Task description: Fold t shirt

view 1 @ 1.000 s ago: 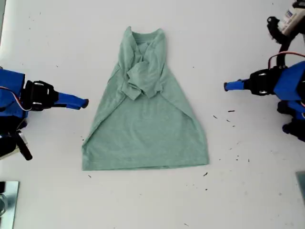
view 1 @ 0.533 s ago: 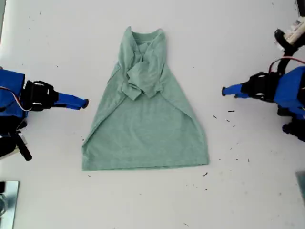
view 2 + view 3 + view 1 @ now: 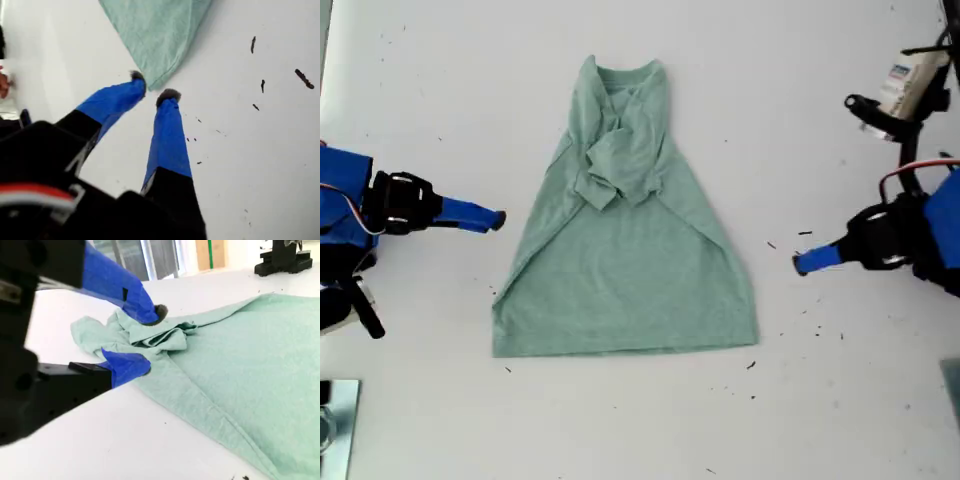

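You'll find the t shirt point(image 3: 625, 270) lying flat in the middle of the white bench point(image 3: 840, 420). Its neck points to the bench's far edge and its straight hem to the near edge. It is soft, matte, pale green knit. The sides are turned in, so the outline flares from narrow shoulders to a wide hem. Both short sleeves point(image 3: 615, 165) are folded across the chest in a rumpled, overlapping heap.

My first gripper point(image 3: 802, 263) is at the exterior view's right, near the hem's corner but clear of the cloth. In its wrist view the two blue-taped fingers point(image 3: 167, 135) are spread a little, with nothing clamped between them. Their tips are dark and fuzzy. The pointed corner of the shirt point(image 3: 160, 35) shows just past them, and you cannot judge the tips' height over the bench from there. Small dark specks point(image 3: 304, 79) are scattered on the bench beside that corner.

My second gripper point(image 3: 495, 217) is at the exterior view's left, beside the shirt's slanting edge and apart from it. Its blue-taped jaws stand partly open and empty in its wrist view point(image 3: 145, 340), framing the bunched sleeves.

Both arms' bodies are cut off by the exterior view's sides. A shiny metal piece point(image 3: 335, 420) at that view's lower left corner is cropped too much to identify.
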